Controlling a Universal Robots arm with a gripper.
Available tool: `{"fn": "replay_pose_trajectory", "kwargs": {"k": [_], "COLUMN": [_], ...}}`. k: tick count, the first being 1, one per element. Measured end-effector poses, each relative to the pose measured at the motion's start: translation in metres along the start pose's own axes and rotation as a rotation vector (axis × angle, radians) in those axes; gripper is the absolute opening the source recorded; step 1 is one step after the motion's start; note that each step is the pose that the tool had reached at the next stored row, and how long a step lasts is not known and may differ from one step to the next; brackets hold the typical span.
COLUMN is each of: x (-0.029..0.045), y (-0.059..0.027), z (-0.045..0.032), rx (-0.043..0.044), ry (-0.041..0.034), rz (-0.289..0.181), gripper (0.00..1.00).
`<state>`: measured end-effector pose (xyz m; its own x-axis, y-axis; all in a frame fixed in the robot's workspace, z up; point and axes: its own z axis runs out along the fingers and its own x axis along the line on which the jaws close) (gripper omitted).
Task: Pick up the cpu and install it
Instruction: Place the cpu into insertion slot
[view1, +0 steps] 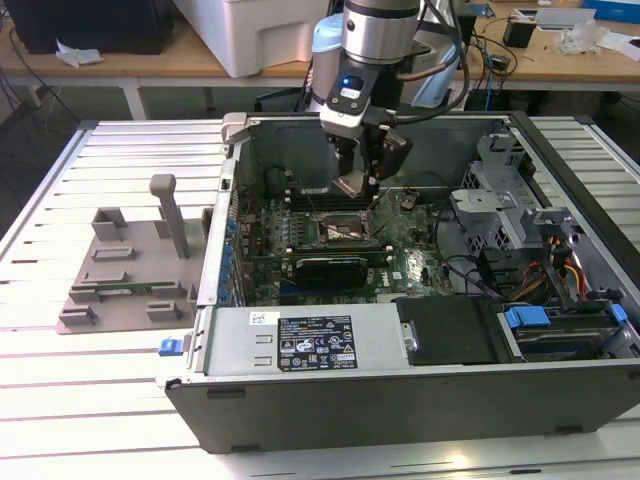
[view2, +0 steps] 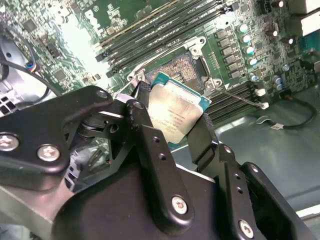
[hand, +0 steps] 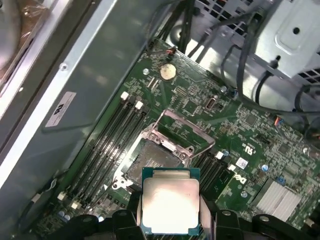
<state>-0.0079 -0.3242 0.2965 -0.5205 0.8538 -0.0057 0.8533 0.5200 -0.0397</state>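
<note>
The cpu (view1: 352, 185) (view2: 175, 112) (hand: 169, 205) is a small square chip with a silvery top plate and a thin green rim. My gripper (view1: 362, 182) (view2: 172, 114) (hand: 169, 216) is shut on it by two opposite edges. I am holding it inside the open computer case (view1: 400, 385), a little above the motherboard. Just below it lies the socket (view1: 345, 232) (view2: 176, 67) (hand: 152, 162), a metal-framed square with a dark centre and its retention frame (hand: 182, 130) lifted open. The chip hangs tilted and apart from the socket.
Memory slots (hand: 107, 140) run beside the socket. A long black expansion card (view1: 325, 268) lies just in front of it. A drive cage (view1: 500, 195) and loose cables (view1: 560, 270) crowd the exterior view's right. A grey fixture (view1: 130, 270) stands outside the case on the slatted table.
</note>
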Motion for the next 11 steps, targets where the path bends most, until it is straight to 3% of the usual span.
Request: {"fn": "replay_pose_trajectory", "kwargs": {"k": [11], "x": [0.0000], "y": [0.0000], "z": [0.0000], "rx": [0.0102], "ry": [-0.0104], "rz": [0.131], "gripper": [0.55]}}
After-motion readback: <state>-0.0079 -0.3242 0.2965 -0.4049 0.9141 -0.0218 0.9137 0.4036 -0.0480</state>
